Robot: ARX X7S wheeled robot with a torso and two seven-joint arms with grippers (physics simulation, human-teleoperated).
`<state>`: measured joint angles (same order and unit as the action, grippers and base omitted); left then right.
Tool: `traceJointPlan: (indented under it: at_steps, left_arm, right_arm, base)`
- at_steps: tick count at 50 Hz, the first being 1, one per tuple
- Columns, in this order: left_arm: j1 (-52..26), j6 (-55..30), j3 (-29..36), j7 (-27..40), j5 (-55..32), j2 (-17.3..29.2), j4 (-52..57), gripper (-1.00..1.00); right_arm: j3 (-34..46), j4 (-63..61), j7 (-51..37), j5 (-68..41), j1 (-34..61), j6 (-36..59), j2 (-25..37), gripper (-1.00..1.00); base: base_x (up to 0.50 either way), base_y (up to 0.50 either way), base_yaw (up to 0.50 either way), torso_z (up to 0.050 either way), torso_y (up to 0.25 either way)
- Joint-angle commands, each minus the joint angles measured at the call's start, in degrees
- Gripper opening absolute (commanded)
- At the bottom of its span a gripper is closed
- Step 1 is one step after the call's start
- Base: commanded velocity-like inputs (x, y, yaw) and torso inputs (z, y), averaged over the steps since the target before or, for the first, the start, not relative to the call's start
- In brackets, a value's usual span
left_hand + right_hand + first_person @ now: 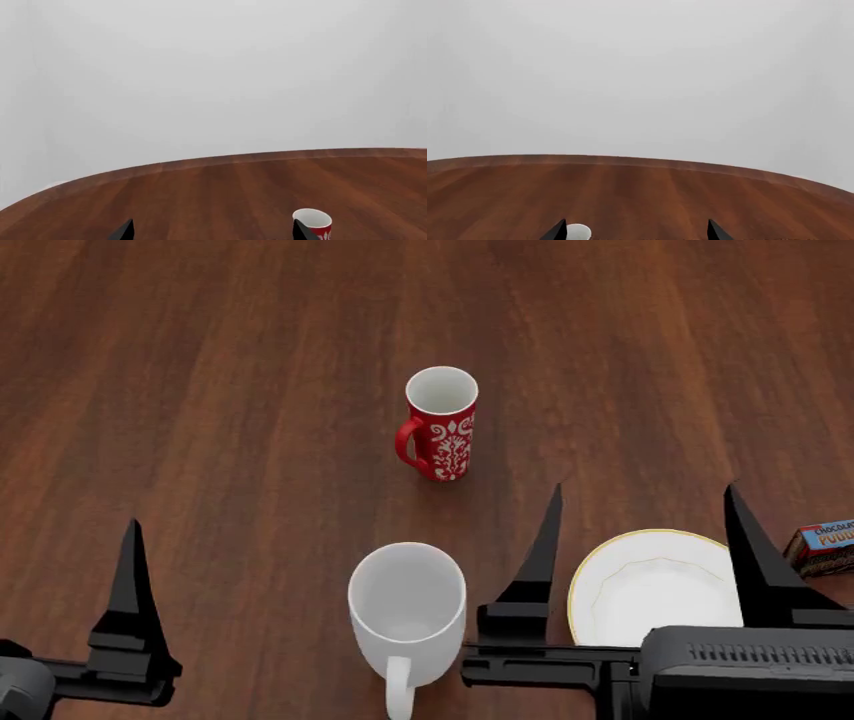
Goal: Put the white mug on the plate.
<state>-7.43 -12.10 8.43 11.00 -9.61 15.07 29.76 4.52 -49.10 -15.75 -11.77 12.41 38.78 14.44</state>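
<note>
Nearest us, our right gripper (643,515), jaws wide and holding nothing, hangs over the plate (654,590) on the wooden surface (240,390), the upright white mug (407,605) just left of it; left gripper (210,231) likewise wide; red mug (441,422) farther off; small box (825,546) rightmost.

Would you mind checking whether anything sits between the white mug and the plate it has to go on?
No object on the table lies between them. The white mug stands just left of the plate, but the open right gripper hangs over that spot, its left finger above the gap. The red mug stands farther back.
</note>
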Motion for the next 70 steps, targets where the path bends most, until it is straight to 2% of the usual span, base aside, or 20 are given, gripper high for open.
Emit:
traceJointPlan:
  at_steps: [1, 8, 12, 21, 34, 40, 53, 70]
  left_arm:
    - [0.22, -0.02, 0.24, 0.46, -0.19, 0.15, -0.35, 1.00]
    - [0.20, 0.23, 0.38, 0.70, -0.22, 0.24, -0.53, 1.00]
    - [1.41, 3.75, 0.55, 0.57, 0.47, 0.15, -2.96, 1.00]
    - [0.01, -0.70, 0.49, 1.39, -0.46, 0.58, 0.16, 1.00]
    - [-0.20, -0.70, 0.89, 1.71, -0.62, 0.77, -0.03, 1.00]
    - [-0.18, -0.20, 0.95, 1.78, -0.72, 0.84, -0.45, 1.00]
    - [-0.16, 0.27, 1.02, 1.99, -0.96, 1.21, -0.65, 1.00]
    - [-0.07, -0.21, 1.28, 2.53, -1.20, 1.67, 0.01, 1.00]
  right_arm:
    - [1.52, -3.83, -0.80, -0.95, -0.47, 4.06, 0.15, 1.00]
    - [2.67, -4.82, -1.14, -2.31, -0.44, 6.75, -0.56, 1.00]
    - [3.51, -4.72, -1.14, -2.86, -0.68, 7.22, -0.90, 1.00]
    - [4.19, -4.85, -1.51, -5.50, -0.81, 10.32, -2.61, 1.00]
    - [3.45, -7.50, -2.99, -11.95, 1.33, 21.93, -4.98, 1.00]
    - [3.61, -7.78, -4.07, -13.26, 1.94, 24.35, -5.46, 1.00]
    - [2.16, -6.96, -4.60, -17.29, 1.84, 26.75, -6.87, 1.00]
    - [3.44, -2.88, -4.49, -18.70, 0.19, 24.87, -6.78, 1.00]
  base:
    - [0.00, 0.00, 0.00, 0.000, 0.000]
    - [0.00, 0.00, 0.00, 0.000, 0.000]
    - [0.00, 0.00, 0.00, 0.000, 0.000]
    - [0.00, 0.00, 0.00, 0.000, 0.000]
    - [0.00, 0.00, 0.00, 0.000, 0.000]
    - [0.00, 0.00, 0.00, 0.000, 0.000]
    - [0.00, 0.00, 0.00, 0.000, 0.000]
    - [0.00, 0.00, 0.00, 0.000, 0.000]
